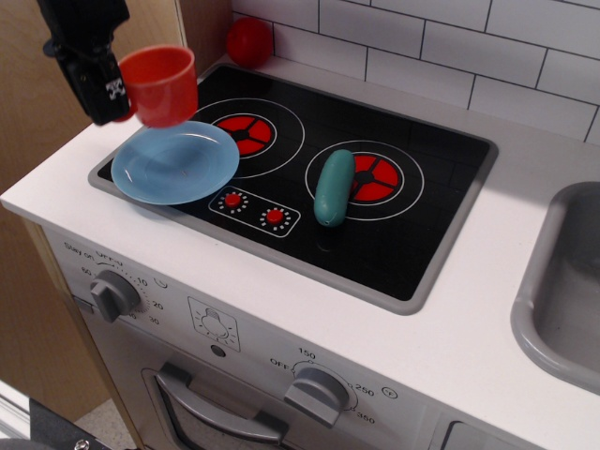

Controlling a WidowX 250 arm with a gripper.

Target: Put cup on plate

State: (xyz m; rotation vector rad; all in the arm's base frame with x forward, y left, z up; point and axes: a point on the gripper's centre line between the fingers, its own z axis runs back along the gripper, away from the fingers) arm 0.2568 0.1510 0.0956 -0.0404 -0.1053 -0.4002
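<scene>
My black gripper (114, 89) is shut on the red-orange cup (161, 84), gripping its left side where the handle is hidden. The cup hangs upright in the air above the far left part of the light blue plate (175, 162). It appears a little above the plate, not touching it. The plate lies on the front left corner of the black stovetop (412, 225), partly over the left burner.
A red ball (249, 41) rests at the back by the tiled wall. A teal oblong toy (334, 187) lies on the right burner. A grey sink (562, 291) is at the right edge. A wooden panel stands at the left.
</scene>
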